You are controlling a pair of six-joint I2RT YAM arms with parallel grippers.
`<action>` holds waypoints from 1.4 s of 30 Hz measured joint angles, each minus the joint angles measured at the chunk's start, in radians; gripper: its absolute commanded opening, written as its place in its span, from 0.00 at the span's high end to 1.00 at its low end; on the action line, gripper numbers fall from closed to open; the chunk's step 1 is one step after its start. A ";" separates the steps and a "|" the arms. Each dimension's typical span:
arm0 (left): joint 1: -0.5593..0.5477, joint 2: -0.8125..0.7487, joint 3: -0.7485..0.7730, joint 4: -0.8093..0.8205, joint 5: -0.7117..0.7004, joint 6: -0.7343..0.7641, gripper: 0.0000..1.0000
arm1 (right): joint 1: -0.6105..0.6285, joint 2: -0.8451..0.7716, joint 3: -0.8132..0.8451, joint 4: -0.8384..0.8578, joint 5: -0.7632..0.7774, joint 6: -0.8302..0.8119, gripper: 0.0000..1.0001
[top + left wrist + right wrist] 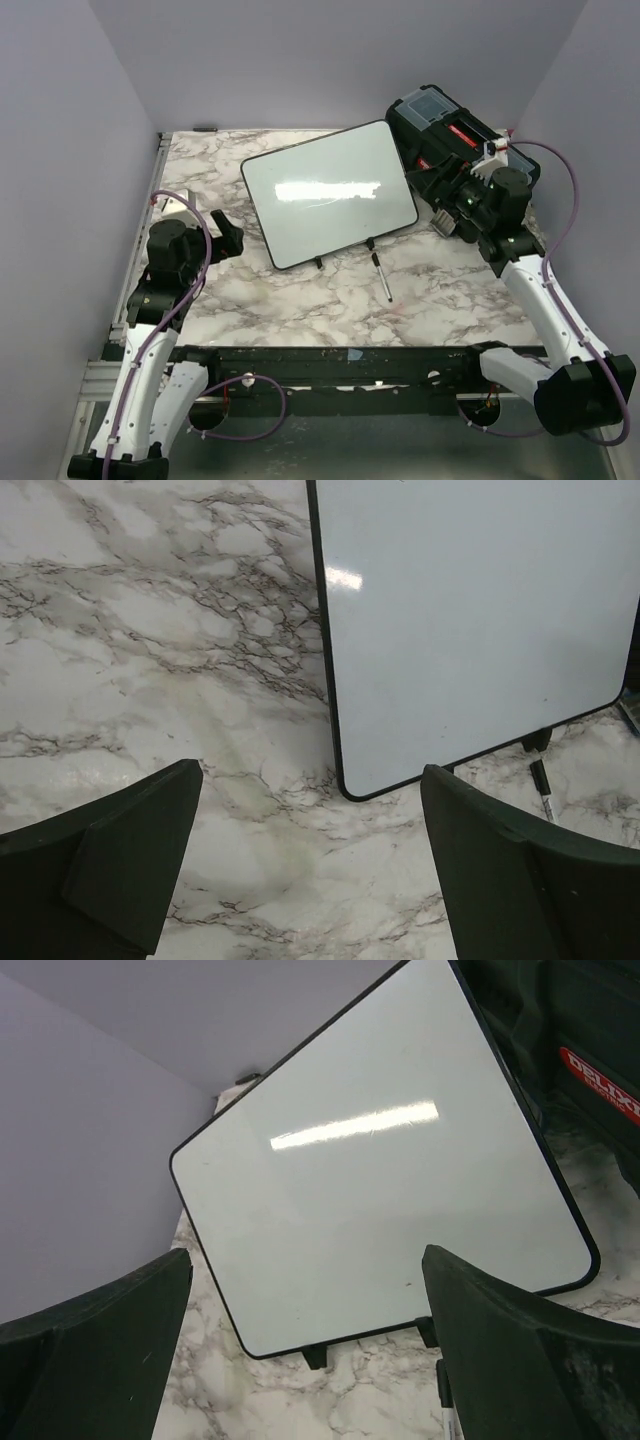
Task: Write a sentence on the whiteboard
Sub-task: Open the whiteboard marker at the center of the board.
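The whiteboard (330,195) lies tilted on the marble table, its glossy face blank with only a light glare; no sentence shows on it. A black marker (382,275) lies on the table just in front of the board's near edge. My left gripper (230,235) is open and empty, to the left of the board. The left wrist view shows the gripper (310,870) over bare marble, the board's corner (480,620) and the marker (541,785). My right gripper (443,218) is open and empty at the board's right side. In the right wrist view the gripper (305,1360) faces the board (380,1180).
A black plastic toolbox (450,130) stands at the back right, close behind my right gripper; it also shows in the right wrist view (570,1040). The small white object (178,208) at the left is part of my left arm. Grey walls enclose the table.
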 measured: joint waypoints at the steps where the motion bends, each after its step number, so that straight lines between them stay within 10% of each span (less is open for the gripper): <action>1: -0.006 0.000 0.000 0.001 0.004 0.002 0.08 | 0.000 0.010 0.016 -0.022 -0.002 -0.002 0.00; 14: -0.137 0.025 -0.001 0.006 0.031 0.042 0.10 | 0.041 0.042 0.107 -0.456 0.071 -0.093 0.00; 26: -0.201 0.071 -0.001 0.010 0.074 0.056 0.12 | 0.460 0.113 0.059 -0.661 0.415 -0.030 0.01; 42: -0.208 0.071 -0.001 0.010 0.084 0.063 0.13 | 0.549 0.430 0.013 -0.637 0.524 -0.005 0.35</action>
